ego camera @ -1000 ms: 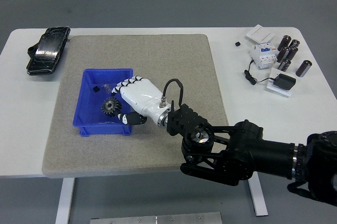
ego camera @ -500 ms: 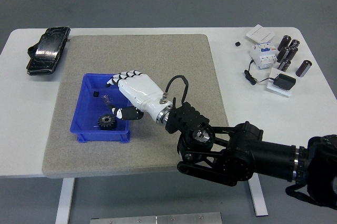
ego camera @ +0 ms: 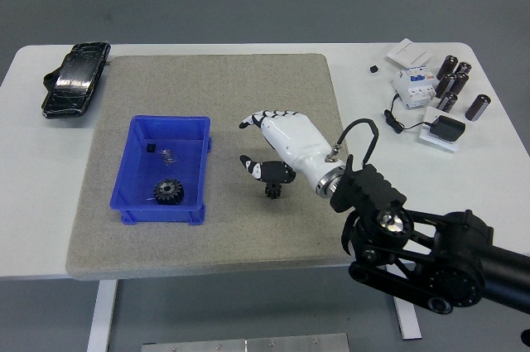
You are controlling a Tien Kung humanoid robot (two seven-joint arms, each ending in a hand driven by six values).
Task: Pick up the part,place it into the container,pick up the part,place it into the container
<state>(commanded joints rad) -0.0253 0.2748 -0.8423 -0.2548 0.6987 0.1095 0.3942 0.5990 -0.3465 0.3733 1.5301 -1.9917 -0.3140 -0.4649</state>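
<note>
Robot hand [ego camera: 263, 143] hovers over grey mat [ego camera: 273, 87], right of blue container [ego camera: 132, 203]; fingers loosely spread, empty. Small black part [ego camera: 271, 189] sits on mat just under thumb. One gear [ego camera: 169, 192] in container. Best: drop lower, pinch part centred, lift over container's right wall. Black case [ego camera: 74, 79] far left, desk [ego camera: 364, 128] clutter far right, well apart.

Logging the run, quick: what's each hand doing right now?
Left hand: not in view.
Right hand: open, fingers spread, holding nothing, over the mat beside the blue bin.
</note>
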